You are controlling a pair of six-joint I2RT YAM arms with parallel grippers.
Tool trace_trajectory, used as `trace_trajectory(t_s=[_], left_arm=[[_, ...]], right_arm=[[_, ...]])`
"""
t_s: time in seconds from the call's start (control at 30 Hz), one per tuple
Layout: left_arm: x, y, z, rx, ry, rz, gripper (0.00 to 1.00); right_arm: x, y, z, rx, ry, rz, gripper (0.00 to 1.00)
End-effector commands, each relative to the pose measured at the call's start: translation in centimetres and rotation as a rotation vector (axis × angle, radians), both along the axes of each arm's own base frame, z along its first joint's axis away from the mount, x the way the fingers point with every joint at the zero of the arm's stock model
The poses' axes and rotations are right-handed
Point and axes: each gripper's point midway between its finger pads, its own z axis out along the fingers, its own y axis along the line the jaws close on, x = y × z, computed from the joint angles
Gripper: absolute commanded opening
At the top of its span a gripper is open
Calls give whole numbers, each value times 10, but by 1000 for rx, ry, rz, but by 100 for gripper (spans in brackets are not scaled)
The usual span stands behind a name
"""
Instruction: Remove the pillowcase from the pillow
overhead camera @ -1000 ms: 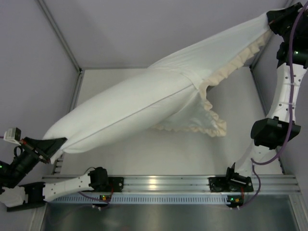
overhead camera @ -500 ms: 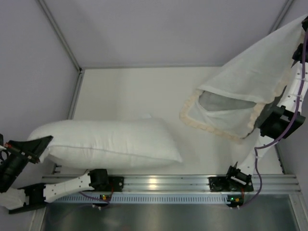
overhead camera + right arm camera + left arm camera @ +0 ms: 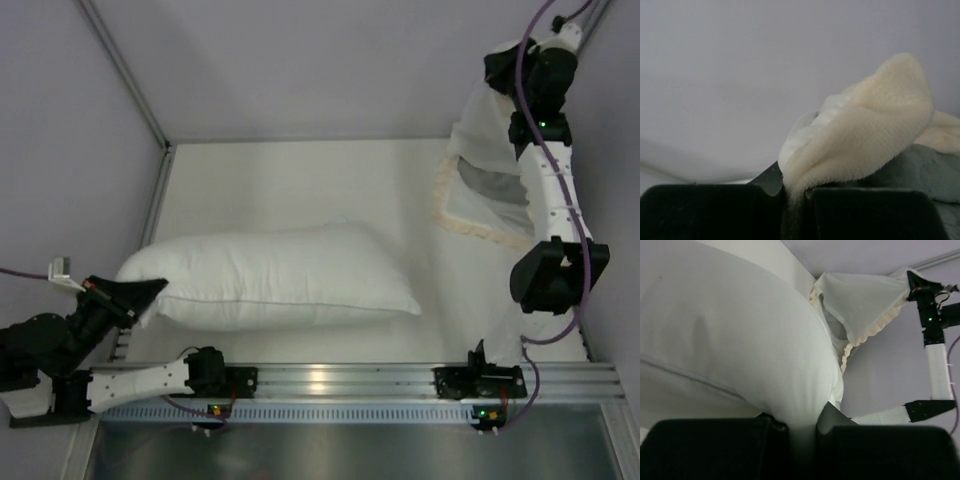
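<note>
The plain white pillow [image 3: 280, 275] lies bare on the table, its left corner pinched in my left gripper [image 3: 135, 295], which is shut on it. In the left wrist view the pillow [image 3: 730, 340] bulges out from between my jaws. The pillowcase [image 3: 485, 165], white with a cream frill and grey inside, hangs empty at the far right from my raised right gripper [image 3: 500, 70], which is shut on its frilled edge [image 3: 860, 135]. It also shows in the left wrist view [image 3: 860, 305], apart from the pillow.
The white table [image 3: 300, 190] is walled by grey panels at the back and both sides. The metal rail [image 3: 320, 385] with both arm bases runs along the near edge. The right arm's elbow [image 3: 550, 275] stands over the table's right side.
The pillowcase came fully off the pillow. My right gripper swung it down and to the left. The pillow dropped onto the table and my left gripper drew its corner slightly right.
</note>
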Motion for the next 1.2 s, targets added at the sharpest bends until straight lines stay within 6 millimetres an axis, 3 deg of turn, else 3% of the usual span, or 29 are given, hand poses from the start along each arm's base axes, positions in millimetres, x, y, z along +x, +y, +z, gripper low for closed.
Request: trace_trajectory(t_s=[0.0, 0.03, 0.07, 0.13, 0.17, 0.23, 0.27, 0.3, 0.33, 0.4, 0.5, 0.57, 0.6, 0.67, 0.73, 0.8, 0.97, 1.17], left_arm=[[3, -37, -25, 173, 60, -61, 0], [3, -48, -29, 193, 66, -84, 0], [2, -57, -33, 209, 65, -109, 0], [1, -80, -47, 240, 78, -152, 0], [1, -86, -52, 248, 83, -165, 0], [-1, -98, -65, 260, 96, -183, 0], [-3, -102, -70, 262, 105, -201, 0], [-4, -107, -81, 279, 115, -208, 0], [-5, -111, -83, 258, 114, -219, 0], [-8, -117, -100, 261, 133, -240, 0], [-11, -121, -118, 262, 162, -247, 0], [-10, -115, -125, 241, 184, -220, 1], [-9, -113, -125, 236, 192, -210, 1], [-8, -108, -119, 195, 204, -186, 0], [-5, -103, -112, 177, 197, -163, 0], [-3, -99, -100, 160, 178, -153, 1], [4, -94, -78, 179, 135, -118, 6], [5, -110, -90, 256, 165, -117, 4]], right_arm=[[-61, 56, 26, -38, -68, 116, 0], [-80, 86, 30, -61, -80, 169, 0], [-82, 93, -12, -69, 23, 173, 0], [-98, 93, -32, -45, 64, 128, 0], [-100, 92, -75, -24, 162, 121, 0], [-103, 91, -116, 1, 287, 123, 2], [-106, 92, -142, 0, 362, 127, 10], [-112, 94, -165, -2, 439, 144, 29], [-116, 93, -184, -15, 495, 146, 66], [-130, 91, -212, -39, 583, 146, 84], [-153, 80, -213, -77, 580, 77, 93], [-177, 67, -184, -107, 504, 18, 99], [-179, 64, -188, -117, 523, 4, 100], [-201, 54, -174, -120, 516, -38, 100], [-221, 57, -167, -114, 504, -11, 99], [-239, 72, -175, -93, 529, 78, 98], [-297, 105, -218, -66, 595, 246, 96], [-357, 168, -239, -14, 644, 583, 86]])
